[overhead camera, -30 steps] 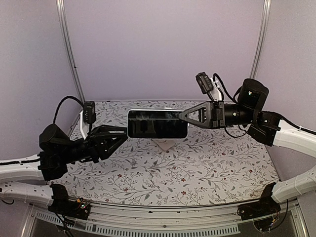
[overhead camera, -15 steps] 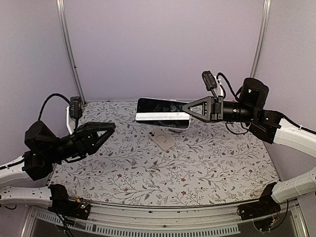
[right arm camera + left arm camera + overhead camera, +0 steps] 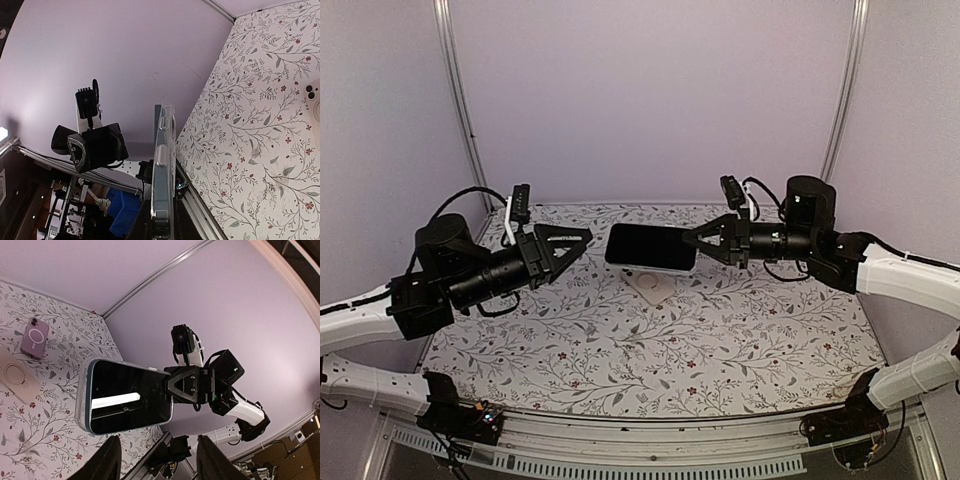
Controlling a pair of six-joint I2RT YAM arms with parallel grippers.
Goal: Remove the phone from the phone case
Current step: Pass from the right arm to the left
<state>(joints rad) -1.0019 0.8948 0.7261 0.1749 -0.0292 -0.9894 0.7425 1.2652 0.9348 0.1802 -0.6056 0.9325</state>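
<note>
left arm (image 3: 470, 280): raised at 9 o'clock, reaching toward 2, jaws apart | right arm (image 3: 800, 238): raised at 3 o'clock, reaching toward 9, jaws clamped

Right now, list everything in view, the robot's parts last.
cased phone: one, black screen, clear case, in the air over the table
beige phone: one, beige, ringed back up, flat on the table
purple phone: one, purple, flat beside the beige phone
table: one, white floral cover, under everything
left gripper: one, black, open, facing the cased phone, apart
right gripper: one, black, shut on the cased phone
</note>
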